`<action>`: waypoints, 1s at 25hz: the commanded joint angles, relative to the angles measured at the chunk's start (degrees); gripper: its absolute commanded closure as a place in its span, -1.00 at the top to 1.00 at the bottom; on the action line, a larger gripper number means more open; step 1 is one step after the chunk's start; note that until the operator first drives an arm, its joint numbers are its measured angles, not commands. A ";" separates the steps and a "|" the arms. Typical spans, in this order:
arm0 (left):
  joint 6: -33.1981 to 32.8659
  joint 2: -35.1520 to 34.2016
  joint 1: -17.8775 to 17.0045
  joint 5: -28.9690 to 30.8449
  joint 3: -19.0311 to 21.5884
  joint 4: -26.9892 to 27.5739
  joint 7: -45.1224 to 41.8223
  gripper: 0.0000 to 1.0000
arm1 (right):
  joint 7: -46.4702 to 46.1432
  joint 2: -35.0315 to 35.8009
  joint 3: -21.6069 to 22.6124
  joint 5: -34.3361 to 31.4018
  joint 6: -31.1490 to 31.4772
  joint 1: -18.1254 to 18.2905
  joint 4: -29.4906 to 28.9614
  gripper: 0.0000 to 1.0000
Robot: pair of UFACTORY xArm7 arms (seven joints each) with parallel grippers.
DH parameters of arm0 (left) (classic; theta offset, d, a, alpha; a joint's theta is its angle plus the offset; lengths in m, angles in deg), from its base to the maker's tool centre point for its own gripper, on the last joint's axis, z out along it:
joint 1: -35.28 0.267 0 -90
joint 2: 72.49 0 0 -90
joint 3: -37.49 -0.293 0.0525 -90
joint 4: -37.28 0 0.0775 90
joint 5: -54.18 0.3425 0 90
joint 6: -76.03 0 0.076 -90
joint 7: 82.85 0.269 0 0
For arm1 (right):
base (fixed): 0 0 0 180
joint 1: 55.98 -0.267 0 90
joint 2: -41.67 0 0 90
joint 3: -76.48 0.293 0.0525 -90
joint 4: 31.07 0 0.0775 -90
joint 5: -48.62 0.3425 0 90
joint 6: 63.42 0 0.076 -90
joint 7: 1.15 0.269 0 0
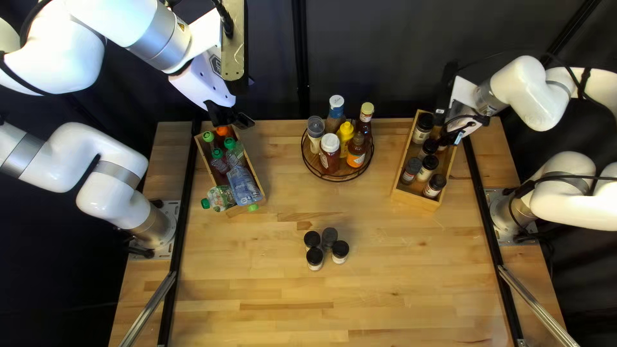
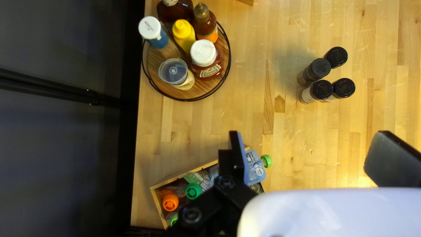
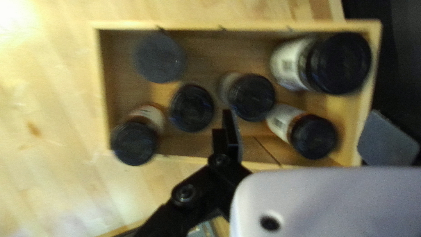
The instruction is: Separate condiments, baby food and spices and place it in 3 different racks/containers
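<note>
Dark-capped cylindrical spice jars (image 1: 314,259), four of them, are standing in a close group on the pale wooden table (image 1: 270,283), between the two arms' bases. Six more dark-capped jars (image 3: 191,108) are standing inside the long, open-topped wooden box (image 1: 416,200) at the right of the top left view, some of them leaning. Over that box my right gripper (image 1: 452,125) is hovering, and its fingers are standing wide apart in its wrist view, gripping nothing.

My left gripper (image 1: 234,119) is hanging near the far end of the other rectangular wooden box (image 1: 262,200), at the left of the top left view. It too is holding nothing, its fingers spreading wide. Inside that box, soft baby-food pouches with green and orange caps (image 1: 243,186) are lying crowded together, and a clear, green-capped pouch (image 1: 222,198) is sticking out over the near end.

Between the boxes, near the table's far edge, a round wooden rack with a black wire rim (image 1: 340,180) is carrying the condiments: a squat yellow squeeze bottle (image 1: 345,133), a white-capped red ketchup bottle (image 1: 330,154), an orange-labelled brown bottle (image 1: 357,151) and three others
</note>
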 commanded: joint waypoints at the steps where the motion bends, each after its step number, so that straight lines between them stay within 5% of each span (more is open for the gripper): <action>1: 0.00 0.00 0.00 0.00 0.00 0.00 0.00 1.00 | 3.93 8.98 6.15 4.87 -2.20 -7.55 -6.76 1.00; 5: 0.00 0.00 0.00 0.00 0.00 0.00 0.00 1.00 | 6.62 15.42 10.10 6.90 -4.25 -10.95 -10.87 1.00; 13: 0.00 0.00 0.00 0.00 0.00 0.00 0.00 1.00 | 21.05 26.78 18.71 5.29 -8.71 -12.13 -16.89 1.00; 18: 0.00 0.00 0.00 0.00 0.00 0.00 0.00 1.00 | 39.23 34.30 23.67 -3.91 -11.10 -11.78 -21.36 1.00; 25: 0.00 0.00 0.00 0.00 0.00 0.00 0.00 1.00 | 58.35 40.00 24.77 -16.16 -13.43 -12.98 -23.14 1.00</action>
